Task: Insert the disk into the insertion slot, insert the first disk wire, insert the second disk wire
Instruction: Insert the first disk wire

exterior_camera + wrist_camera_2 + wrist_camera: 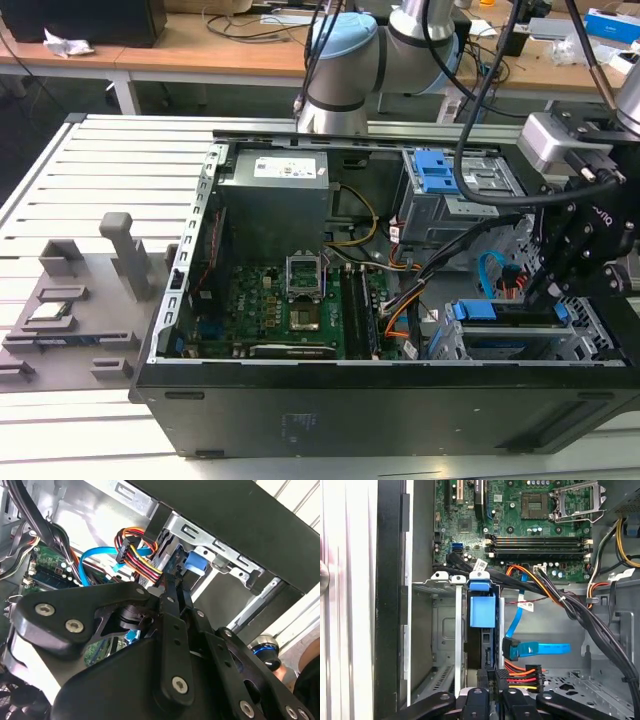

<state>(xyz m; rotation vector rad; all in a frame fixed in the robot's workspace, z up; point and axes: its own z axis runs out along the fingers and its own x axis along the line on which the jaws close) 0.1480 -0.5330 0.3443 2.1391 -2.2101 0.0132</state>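
Your gripper (491, 679) is sitting with its fingers narrow, nearly pinched together, right at the rear edge of the disk (482, 611). I can't tell whether it's actually clamping a plug.

Just beside it, the power lead (520, 677) (red/orange/yellow/black bundle) is running in toward that same edge. The blue data cable (537, 649) is lying just past it with its plug near the disk. I can't tell if it's mated.

The disk is standing on edge inside the insertion slot (445, 630), with the blue carrier tab showing at the cage mouth. I'm reading it as seated.

Handling, my judgement:
- The disk is going to feel dense and rigid, and it won't like shocks. If you're regripping, be taking it by the blue carrier, not the labelled face.
- The leads are behaving soft and springy, and they're probably pulling sideways on the plugs.
- The plugs are small, stiff, keyed plastic, so a skewed push is risking a snapped tongue. Be gripping the plug body, never the wires.

Further out, the motherboard (520, 510) is lying flat across the case floor. In the exterior view, the bay with the blue latch (440, 170) and the power supply (275, 185) are sitting along the far wall.
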